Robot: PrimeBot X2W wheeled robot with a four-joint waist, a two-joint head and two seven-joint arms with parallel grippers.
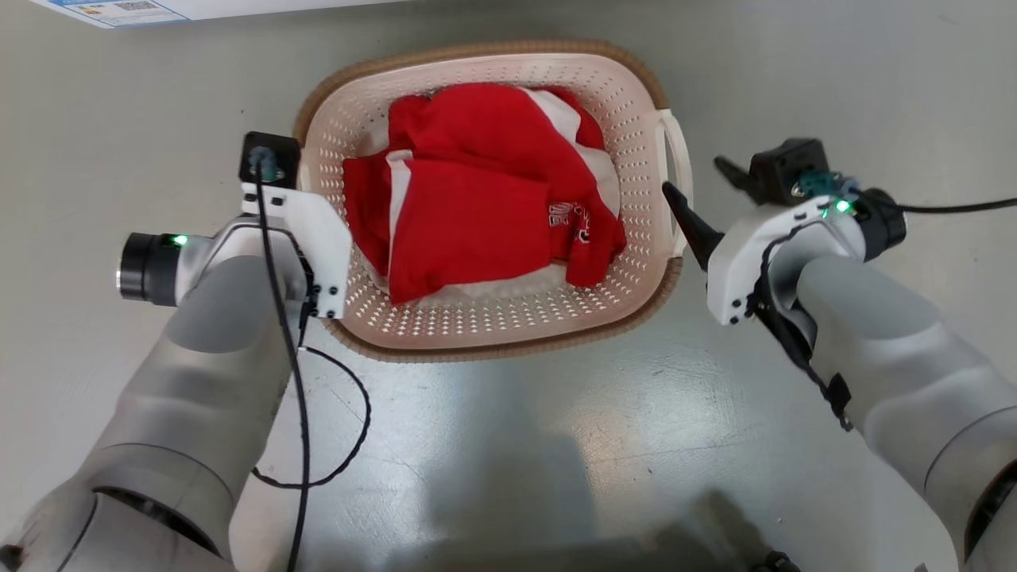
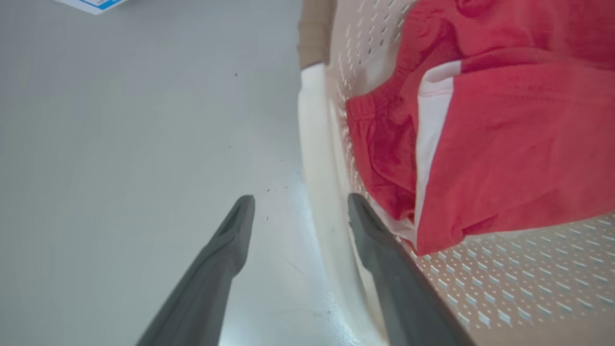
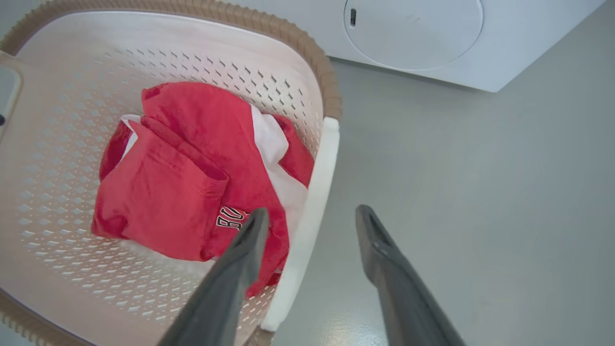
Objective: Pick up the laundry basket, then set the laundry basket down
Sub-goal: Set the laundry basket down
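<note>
Grey glossy floor (image 1: 508, 445) carries the laundry basket (image 1: 636, 103), long axis running left to right, left handle (image 2: 312, 144) and right handle (image 3: 314, 192) toward the matching arms. Right wrist view adds a white washer (image 3: 413, 43) beyond. Left tool (image 2: 301, 197) and right tool (image 3: 313, 209) gape wide, each straddling its handle, gripping nothing.

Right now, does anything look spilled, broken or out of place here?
Nothing stands out. The cream perforated plastic laundry basket sits level on the grey floor, the crumpled red and white clothes lie wholly inside its brown rim, and no cracks show.
</note>
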